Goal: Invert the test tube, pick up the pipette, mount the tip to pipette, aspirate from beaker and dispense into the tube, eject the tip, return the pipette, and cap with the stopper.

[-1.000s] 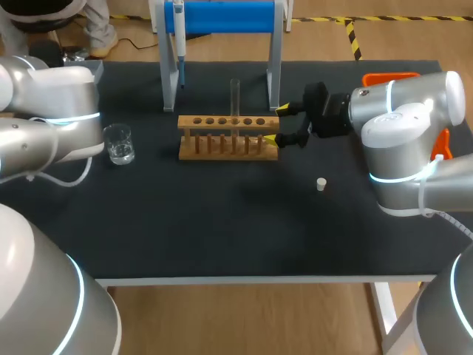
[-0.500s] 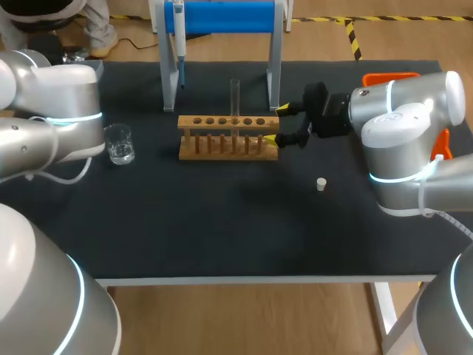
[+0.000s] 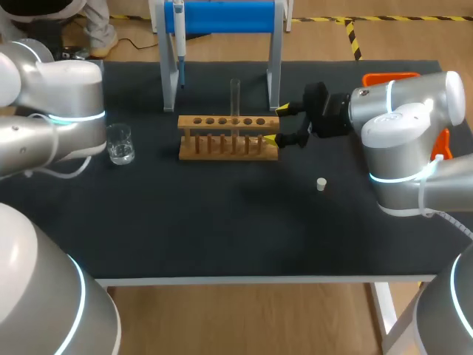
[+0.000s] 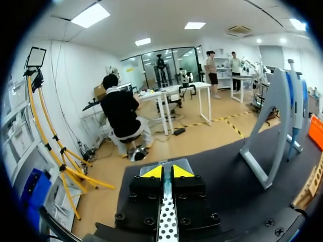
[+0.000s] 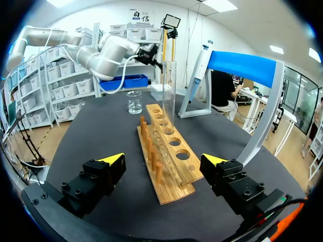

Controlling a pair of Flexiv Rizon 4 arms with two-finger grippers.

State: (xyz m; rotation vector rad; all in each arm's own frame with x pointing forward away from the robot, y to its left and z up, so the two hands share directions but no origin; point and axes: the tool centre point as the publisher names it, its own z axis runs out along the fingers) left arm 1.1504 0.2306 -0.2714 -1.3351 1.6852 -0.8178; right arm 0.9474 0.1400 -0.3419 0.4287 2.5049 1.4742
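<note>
My right gripper [image 5: 164, 160] is spread wide and holds nothing, with the near end of the wooden rack [image 5: 171, 151] between its fingers. Farther ahead, the test tube [image 5: 168, 96] stands upright in that rack, and the beaker [image 5: 133, 102] sits beyond it. My left gripper [image 4: 166, 171] is closed on something thin.

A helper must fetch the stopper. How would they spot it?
Find the wooden rack mid-table. Toward the right arm and nearer the front edge, the stopper sits alone on the black mat. It is the only small white plug.
</note>
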